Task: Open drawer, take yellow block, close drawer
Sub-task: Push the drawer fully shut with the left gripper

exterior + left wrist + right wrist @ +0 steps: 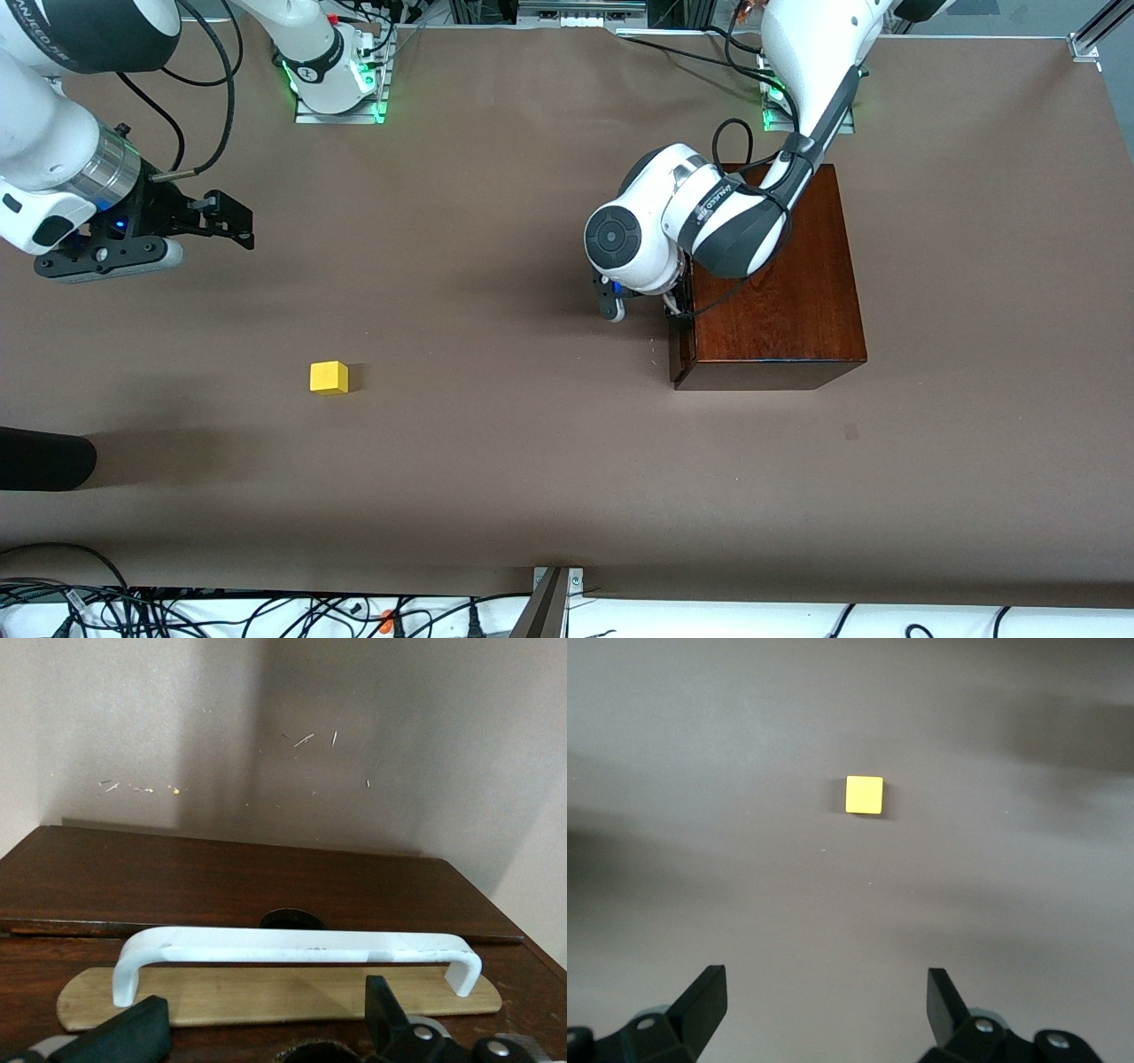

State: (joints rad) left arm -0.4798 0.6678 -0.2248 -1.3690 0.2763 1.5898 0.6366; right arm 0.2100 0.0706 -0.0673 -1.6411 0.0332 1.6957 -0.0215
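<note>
The yellow block (329, 377) lies on the bare brown table toward the right arm's end; it also shows in the right wrist view (864, 795). The dark wooden box (780, 292) stands toward the left arm's end, and its drawer (680, 359) looks shut. My left gripper (644, 312) is open right in front of the drawer's front, with the white bar handle (292, 946) just past its fingertips (133, 1028) and not gripped. My right gripper (232, 220) is open and empty, in the air over the table at the right arm's end; the block lies ahead of it in its wrist view (828, 992).
A black rounded object (44, 456) pokes in at the right arm's end, nearer to the front camera than the block. Cables (177, 611) lie along the table's near edge. A pale wooden plate (266, 992) backs the handle.
</note>
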